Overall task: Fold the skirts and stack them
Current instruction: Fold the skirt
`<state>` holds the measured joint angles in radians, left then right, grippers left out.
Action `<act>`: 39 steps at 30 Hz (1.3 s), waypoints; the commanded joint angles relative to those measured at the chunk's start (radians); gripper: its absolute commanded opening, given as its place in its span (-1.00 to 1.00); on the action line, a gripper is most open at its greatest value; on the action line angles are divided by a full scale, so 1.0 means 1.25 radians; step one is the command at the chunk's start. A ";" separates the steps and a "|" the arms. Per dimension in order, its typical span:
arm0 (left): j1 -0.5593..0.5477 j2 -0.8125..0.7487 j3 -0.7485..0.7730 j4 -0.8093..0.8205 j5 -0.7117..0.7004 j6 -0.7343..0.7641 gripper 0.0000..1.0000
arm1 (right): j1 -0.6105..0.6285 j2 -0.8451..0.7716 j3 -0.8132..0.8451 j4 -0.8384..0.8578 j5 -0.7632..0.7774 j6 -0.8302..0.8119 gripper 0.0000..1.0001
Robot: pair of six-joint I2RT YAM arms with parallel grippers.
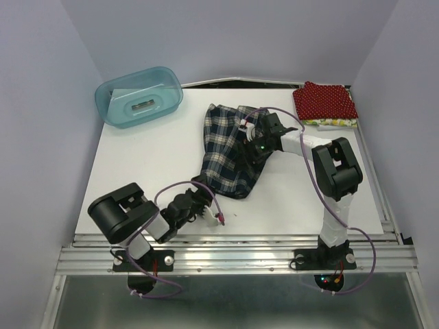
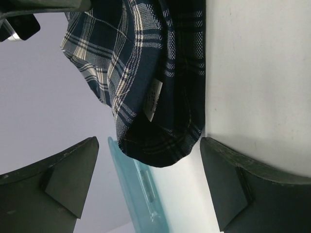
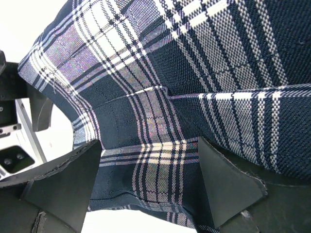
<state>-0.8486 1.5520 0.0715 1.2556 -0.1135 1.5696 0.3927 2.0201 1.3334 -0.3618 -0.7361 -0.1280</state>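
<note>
Hidden or unclear: the teal tub at far left looks empty, with the white table corner showing through the plastic, and in the left wrist view it is cut off by the frame edge. A white label on the plaid skirt is too small to read. The yellowish skirt at far right is almost wholly covered by the red dotted skirt on top of it, with only a strip showing at the near edge. From above, the right fingertips are lost against the dark plaid. Pose: the left arm sits folded low at the near-left corner with its forearm pointing right. The left gripper is rolled on its side at the plaid skirt's near-left corner, jaws spread and the corner of the cloth between them. The plaid skirt lies rumpled mid-surface, running from far centre toward the near edge. The right arm rises from its base, bends at the elbow and reaches left over the skirt. The right gripper is close above the cloth, jaws spread with plaid filling the gap behind them. Count: three skirts, one tub, two arms.
</note>
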 commanded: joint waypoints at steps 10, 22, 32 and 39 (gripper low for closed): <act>0.016 0.251 0.005 0.380 0.120 0.124 0.97 | 0.009 0.095 -0.042 -0.065 0.109 -0.041 0.73; -0.018 0.046 0.155 -0.026 0.214 -0.049 0.84 | 0.009 0.095 -0.048 -0.063 0.094 -0.042 0.71; -0.043 -0.046 0.188 -0.241 0.200 -0.091 -0.43 | 0.018 0.062 -0.062 -0.077 0.049 -0.075 0.65; -0.110 -0.211 0.263 -0.609 0.205 -0.215 -1.00 | 0.021 -0.053 0.008 -0.079 0.037 -0.018 0.74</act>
<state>-0.9298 1.3991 0.3351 0.7605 0.1005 1.4090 0.4076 1.9934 1.3087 -0.3706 -0.7670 -0.1818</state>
